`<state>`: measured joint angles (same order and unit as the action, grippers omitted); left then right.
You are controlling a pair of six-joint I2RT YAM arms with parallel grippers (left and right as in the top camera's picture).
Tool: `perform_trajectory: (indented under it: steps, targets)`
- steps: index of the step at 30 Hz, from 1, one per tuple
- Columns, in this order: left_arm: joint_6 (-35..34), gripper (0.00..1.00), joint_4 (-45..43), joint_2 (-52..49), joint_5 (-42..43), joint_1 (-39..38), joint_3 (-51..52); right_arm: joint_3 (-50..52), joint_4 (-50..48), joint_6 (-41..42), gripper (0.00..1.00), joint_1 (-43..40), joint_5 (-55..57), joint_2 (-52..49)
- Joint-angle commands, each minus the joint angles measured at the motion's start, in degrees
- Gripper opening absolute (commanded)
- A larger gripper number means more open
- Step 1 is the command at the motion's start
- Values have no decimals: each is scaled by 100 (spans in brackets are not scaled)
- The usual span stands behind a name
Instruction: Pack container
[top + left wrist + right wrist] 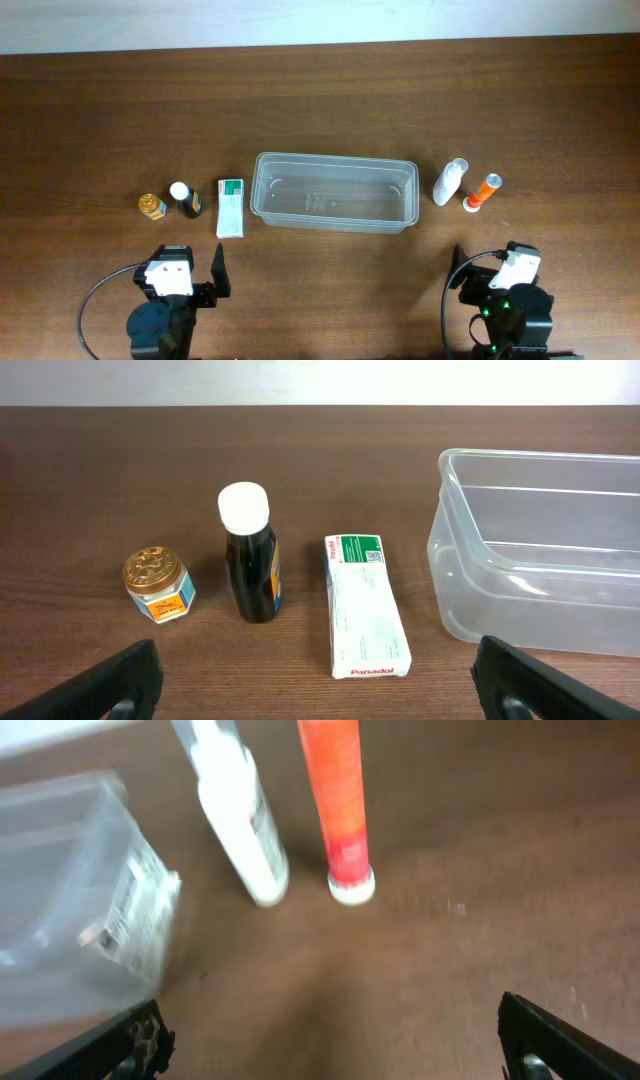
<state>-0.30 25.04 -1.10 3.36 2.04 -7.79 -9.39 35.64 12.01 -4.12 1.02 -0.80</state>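
The clear plastic container [333, 191] stands empty in the middle of the table; it also shows in the left wrist view [540, 550] and the right wrist view [70, 890]. Left of it lie a white Panadol box [231, 207] [365, 603], a dark bottle with a white cap [185, 199] [250, 555] and a small gold-lidded jar [152, 207] [157, 584]. Right of it stand a white bottle [450, 181] [240, 815] and an orange tube [483, 192] [340, 805]. My left gripper [192, 280] [320, 685] and right gripper [490, 275] [330, 1045] are open and empty near the front edge.
The brown wooden table [320, 100] reaches back to a pale wall. Black cables run beside both arm bases at the front edge.
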Motion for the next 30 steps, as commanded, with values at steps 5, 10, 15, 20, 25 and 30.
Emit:
perform_trajectory:
  steps: [5, 10, 15, 20, 25, 30]
  targets:
    - [-57, 100, -15, 76, -37, -17, 48, 39, -409, 109, 98, 35, -619, 48]
    - [-57, 100, -15, 76, -37, -17, 48, 31, -463, 111, 98, 35, -975, 48]
    - [-57, 100, -15, 76, -35, -17, 48, -350, -426, 109, 98, 35, -1150, -24]
    - [-57, 100, -15, 76, -35, -17, 48, -1694, 59, 109, 98, 35, -791, -920]
    - [-57, 100, -15, 76, -37, -17, 48, -3650, 1062, 109, 98, 35, -678, -2835]
    - [-57, 100, -15, 76, -37, -17, 48, -5700, 1703, 107, 98, 37, -1353, -4743]
